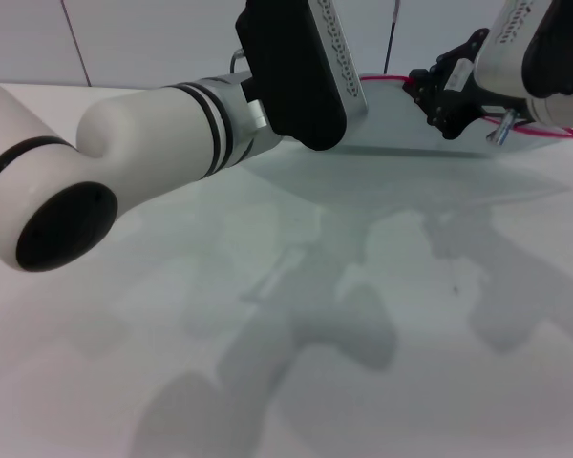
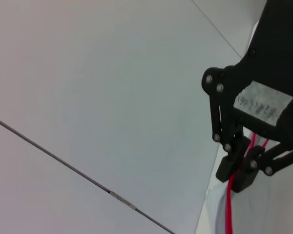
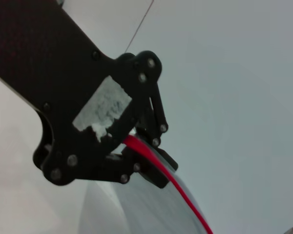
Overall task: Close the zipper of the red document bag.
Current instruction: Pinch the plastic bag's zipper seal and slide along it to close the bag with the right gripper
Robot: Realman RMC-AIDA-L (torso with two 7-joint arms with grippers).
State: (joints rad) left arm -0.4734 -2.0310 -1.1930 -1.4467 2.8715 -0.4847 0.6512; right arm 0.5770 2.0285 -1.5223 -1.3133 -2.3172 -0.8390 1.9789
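Note:
The red document bag is a translucent pale pouch held up off the white table at the far side. Its zipper is a thin red strip along the raised edge. In the left wrist view my left gripper is shut on the red strip, which runs on past the fingertips. My right gripper grips the same edge farther right. In the right wrist view its fingers pinch the zipper, with the bag's sheet hanging below. I cannot make out the slider.
My left arm's white forearm crosses the head view from the left, and its black gripper body hides part of the bag. The arms and bag cast shadows on the table's middle. A grey wall stands behind.

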